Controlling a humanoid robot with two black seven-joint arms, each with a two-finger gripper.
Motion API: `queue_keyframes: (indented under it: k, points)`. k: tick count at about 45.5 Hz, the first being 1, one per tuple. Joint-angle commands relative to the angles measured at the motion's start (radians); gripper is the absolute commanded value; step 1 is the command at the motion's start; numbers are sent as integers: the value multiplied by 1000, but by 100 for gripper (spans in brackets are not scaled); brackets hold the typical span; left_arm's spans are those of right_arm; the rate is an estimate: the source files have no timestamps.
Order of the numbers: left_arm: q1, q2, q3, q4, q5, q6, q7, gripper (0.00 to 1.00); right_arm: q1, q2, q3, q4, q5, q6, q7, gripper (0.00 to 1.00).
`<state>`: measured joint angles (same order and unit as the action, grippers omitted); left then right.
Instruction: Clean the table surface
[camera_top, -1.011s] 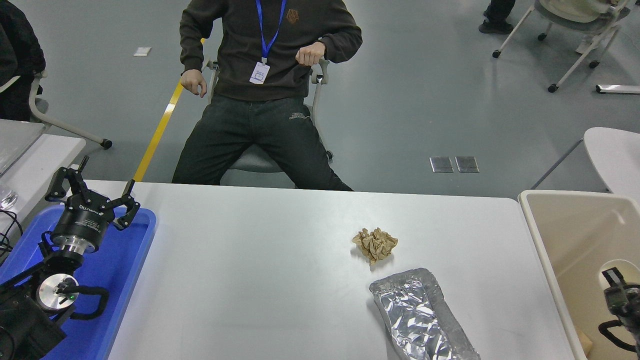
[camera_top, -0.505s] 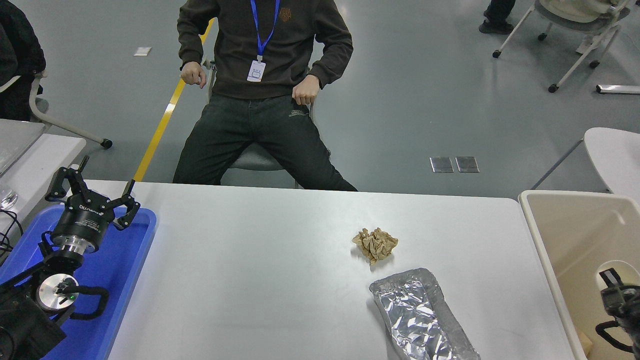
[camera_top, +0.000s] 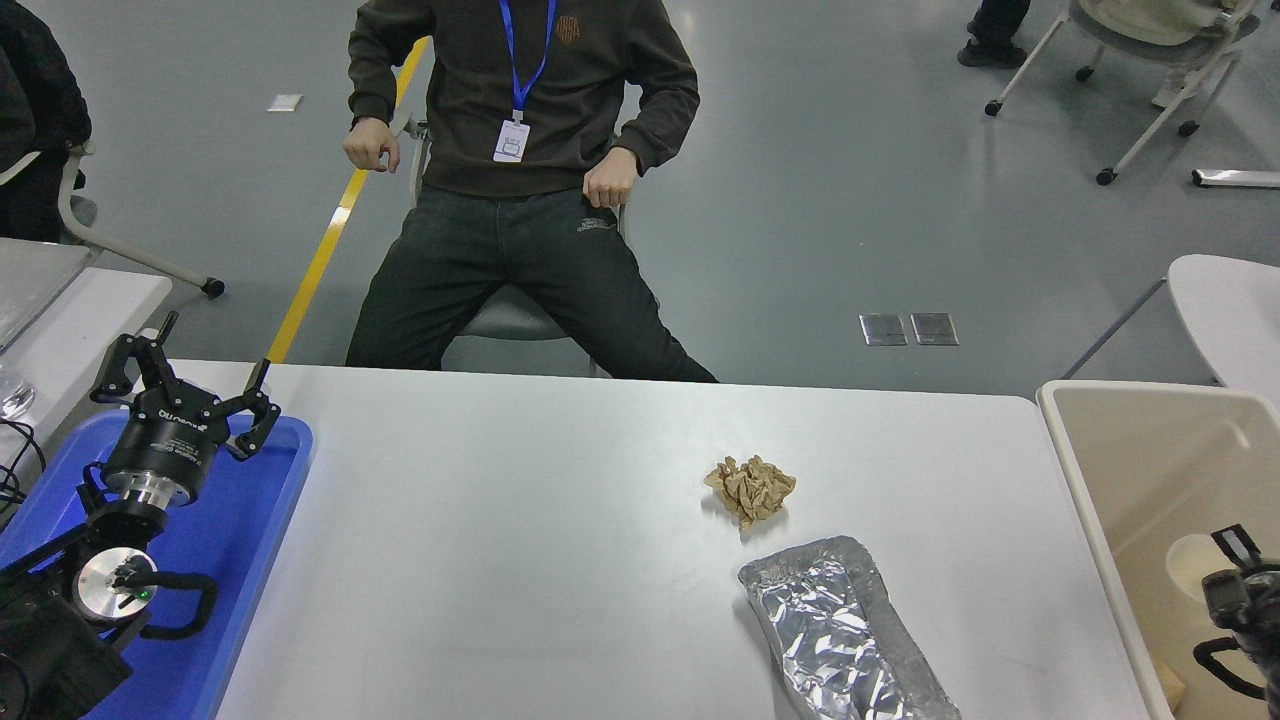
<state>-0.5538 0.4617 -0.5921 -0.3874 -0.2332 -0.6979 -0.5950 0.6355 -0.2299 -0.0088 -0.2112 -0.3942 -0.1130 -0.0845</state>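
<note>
The table surface (camera_top: 520, 560) is a wide white-grey top. A crumpled brown paper ball (camera_top: 750, 488) lies right of its middle. Just in front of the ball rests a crushed silver foil tray (camera_top: 840, 640), reaching the near edge. My left gripper (camera_top: 215, 345) is parked open above the blue tray (camera_top: 245, 560) at the left edge. Only part of my right gripper (camera_top: 1240, 590) shows, low at the right edge over the beige bin (camera_top: 1075, 470). Whether it is open or shut is not visible.
Inside the beige bin there is a pale round object (camera_top: 1190, 557) and a small brown piece (camera_top: 1170, 690). A person (camera_top: 520, 150) sits on a chair just beyond the far edge, hands off the table. Another white table (camera_top: 1225, 310) stands at the far right.
My right gripper has shifted slightly over the bin, uncovering the pale round object. The person shifted their arms, one hand going down to the thigh. Paper ball and foil have not moved.
</note>
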Motion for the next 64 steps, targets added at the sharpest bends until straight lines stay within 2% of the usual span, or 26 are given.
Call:
queue_keyframes:
  k: [1, 3, 6, 36, 41, 54, 64]
  points:
    - [0, 0, 0, -1, 0, 0, 0, 100, 7, 4, 0, 6, 0, -27, 6, 88]
    - [0, 0, 0, 1, 0, 0, 0, 100, 19, 6, 0, 6, 0, -27, 6, 89]
    - [0, 0, 0, 1, 0, 0, 0, 100, 44, 4, 1, 6, 0, -24, 5, 98]
    - [0, 0, 0, 1, 0, 0, 0, 100, 371, -111, 19, 13, 3, -14, 6, 98]
    - [0, 0, 0, -1, 0, 0, 1, 100, 427, -150, 21, 68, 17, -16, 8, 98]
    - [0, 0, 0, -1, 0, 0, 0, 100, 590, -267, 38, 254, 273, -14, 11, 98]
    - [0, 0, 0, 1, 0, 0, 0, 100, 633, -312, 288, 390, 287, -14, 25, 98]
